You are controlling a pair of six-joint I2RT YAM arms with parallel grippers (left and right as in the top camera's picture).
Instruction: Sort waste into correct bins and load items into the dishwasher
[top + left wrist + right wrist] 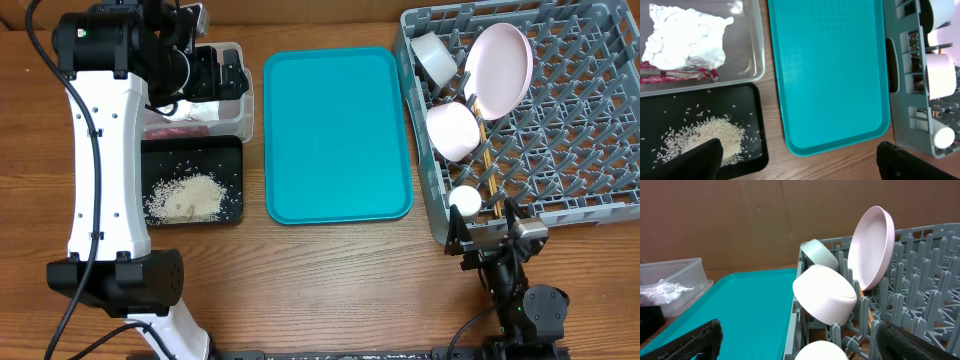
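Left gripper [213, 72]: I read it spread wide, empty. Below it, the clear tub [752, 55] holds foil [685, 37] and red scraps [675, 75]. Rice [705, 140] is in the black tray [752, 125] by its finger. Right gripper [487, 238]: wide, empty. Just ahead of it, the rack [920, 280] holds plate [871, 247], bowls [824, 297], cup [464, 200], chopsticks [486, 150].

- Left arm [100, 170]: long white link with rounded edges, black joint housings at both ends.
- Black cables [33, 45]: routed beside the white link.
- Right arm [515, 290]: compact, black, with a silver-grey block on top.
- Left gripper fingers [697, 159]: matte black, rounded.
- Right gripper fingers [692, 339]: matte black, rounded tips.
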